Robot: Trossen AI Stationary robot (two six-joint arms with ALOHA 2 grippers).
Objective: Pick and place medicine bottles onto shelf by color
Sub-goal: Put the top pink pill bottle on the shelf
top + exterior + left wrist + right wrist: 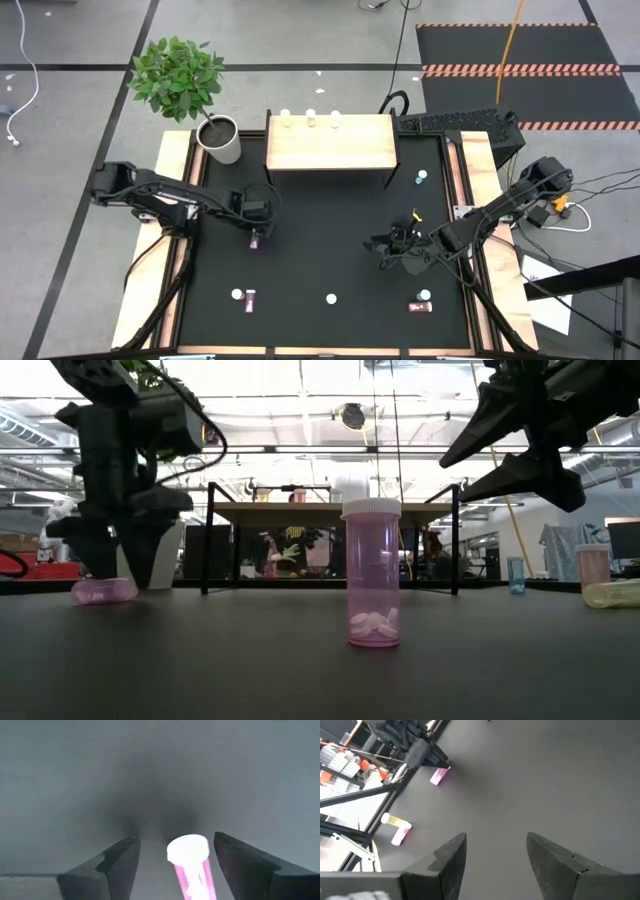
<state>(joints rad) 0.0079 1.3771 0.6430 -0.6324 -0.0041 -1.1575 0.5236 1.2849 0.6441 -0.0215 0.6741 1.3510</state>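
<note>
Left wrist view: I see the left gripper (172, 865) parted around a lying pink bottle (192, 867), gripping nothing; the right gripper (495, 860) is open, empty.

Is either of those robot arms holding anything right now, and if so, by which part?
Neither. The left gripper straddles a lying pink bottle with gaps on both sides; the right gripper hangs open and empty.

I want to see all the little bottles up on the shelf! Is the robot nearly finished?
Not yet. Three bottles stand on the shelf. The left gripper is low over a pink bottle lying between its open fingers. The right gripper waits open and empty. Several bottles are left on the table, like one at the front.
</note>
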